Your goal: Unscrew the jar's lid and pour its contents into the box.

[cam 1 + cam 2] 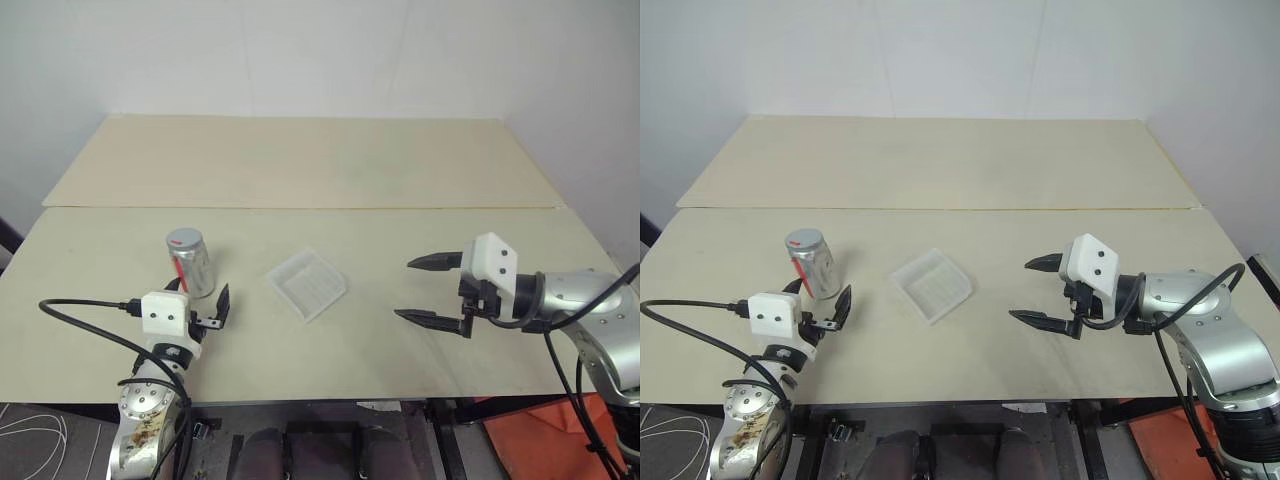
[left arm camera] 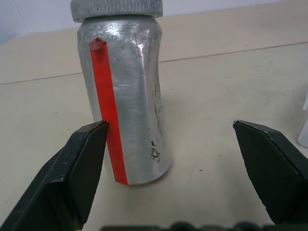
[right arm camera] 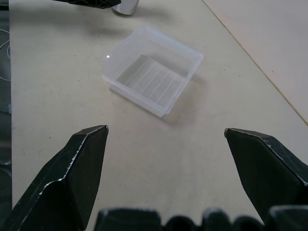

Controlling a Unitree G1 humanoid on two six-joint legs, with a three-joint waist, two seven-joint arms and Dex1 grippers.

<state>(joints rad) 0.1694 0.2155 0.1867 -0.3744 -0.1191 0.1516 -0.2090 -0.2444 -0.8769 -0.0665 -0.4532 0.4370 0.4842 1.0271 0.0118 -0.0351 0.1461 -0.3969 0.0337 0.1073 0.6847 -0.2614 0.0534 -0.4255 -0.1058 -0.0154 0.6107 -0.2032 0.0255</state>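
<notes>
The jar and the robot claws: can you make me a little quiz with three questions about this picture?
1. True or false: the grey lid is on the jar.
2. What lies on the table between the jar and the right claw? A) a cup B) the box C) a spoon
3. Fill in: the left claw is ____, with the jar standing between its fingers but not gripped.

Key: 1 true. 2 B, and the box looks empty. 3 open; the right claw is open too, holding nothing.
</notes>
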